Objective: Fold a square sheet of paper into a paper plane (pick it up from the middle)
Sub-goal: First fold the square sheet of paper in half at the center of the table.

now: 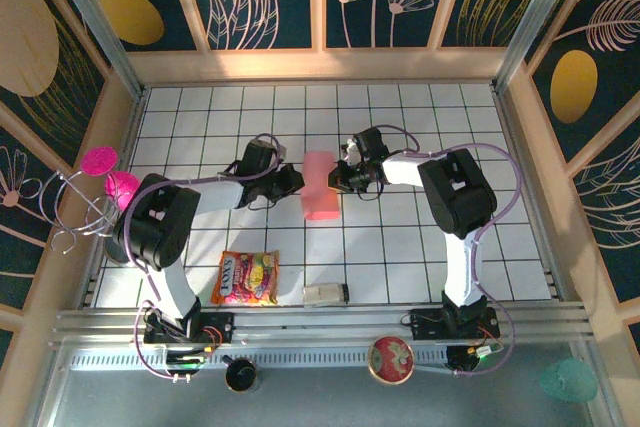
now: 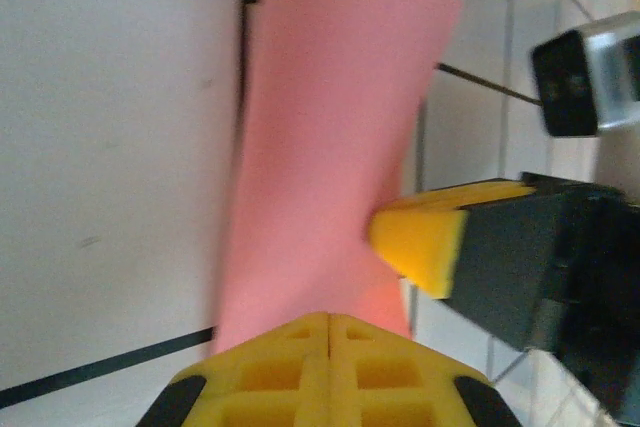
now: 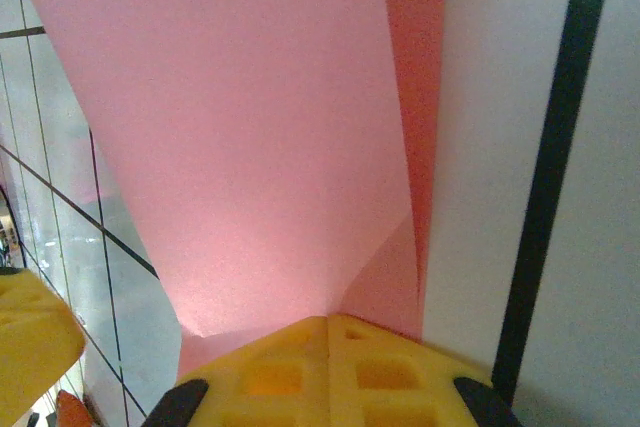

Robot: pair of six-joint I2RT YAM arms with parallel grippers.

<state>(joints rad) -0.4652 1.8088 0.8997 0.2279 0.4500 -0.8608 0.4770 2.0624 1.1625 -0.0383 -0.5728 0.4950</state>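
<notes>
Mid-table, my left gripper (image 1: 291, 183) and right gripper (image 1: 342, 177) face each other, each at one long side of the square sheet of paper (image 1: 320, 185). From above, the sheet reads as a narrow salmon-pink band between them. Whether it clears the tiled table (image 1: 420, 247) I cannot tell.

Only the overhead view gives the surroundings. A snack packet (image 1: 245, 278) and a small silver-and-black box (image 1: 325, 294) lie near the front rail, well apart from the paper. Magenta round pieces on wire loops (image 1: 100, 162) sit at the left wall. Bare tiles stretch behind the sheet to the far wall and out to the right of my right arm.

The left wrist view shows the paper lying beyond my closed yellow fingers (image 2: 330, 367), with the right gripper's yellow fingertip (image 2: 425, 242) touching the sheet's side. The right wrist view adds a second layer of paper along the sheet's right edge, beside a black tile line.
</notes>
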